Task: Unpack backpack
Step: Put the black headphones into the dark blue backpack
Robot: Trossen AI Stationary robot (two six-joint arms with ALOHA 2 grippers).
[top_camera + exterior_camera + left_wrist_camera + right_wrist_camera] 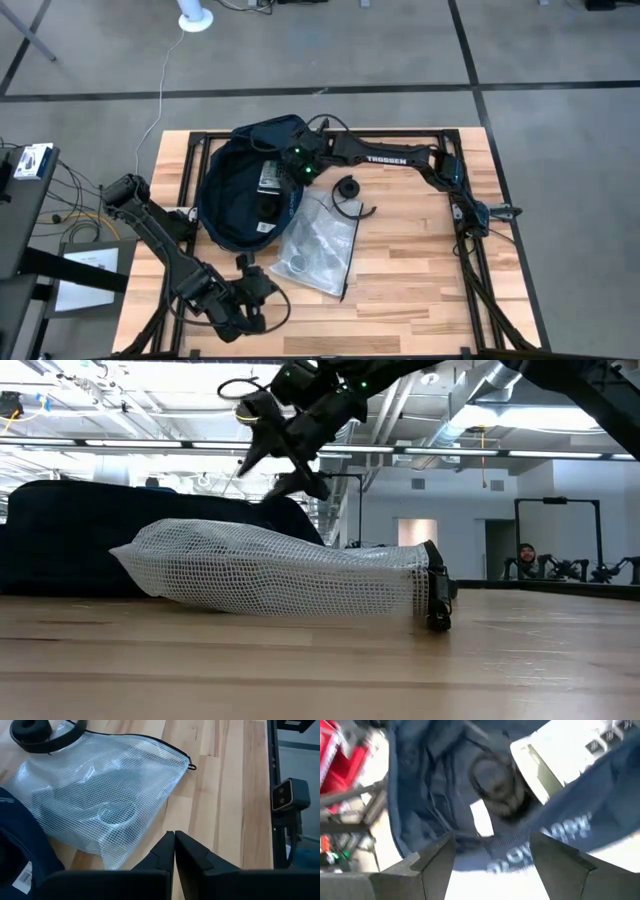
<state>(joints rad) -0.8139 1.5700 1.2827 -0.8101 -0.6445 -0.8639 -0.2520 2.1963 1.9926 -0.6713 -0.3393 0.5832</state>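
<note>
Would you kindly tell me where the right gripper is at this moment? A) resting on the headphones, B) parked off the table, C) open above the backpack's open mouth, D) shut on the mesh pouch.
C: the right gripper hangs open over the backpack, whose inside fills its wrist view.

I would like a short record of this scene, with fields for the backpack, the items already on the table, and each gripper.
backpack: dark navy backpack, lying open on the wooden table
items out: clear mesh pouch beside the backpack; black headphones next to the pouch
still inside: a white box and a dark round item
right gripper: right gripper open, empty, above the backpack opening
left gripper: left gripper shut, empty, waiting near the table's front edge
</note>
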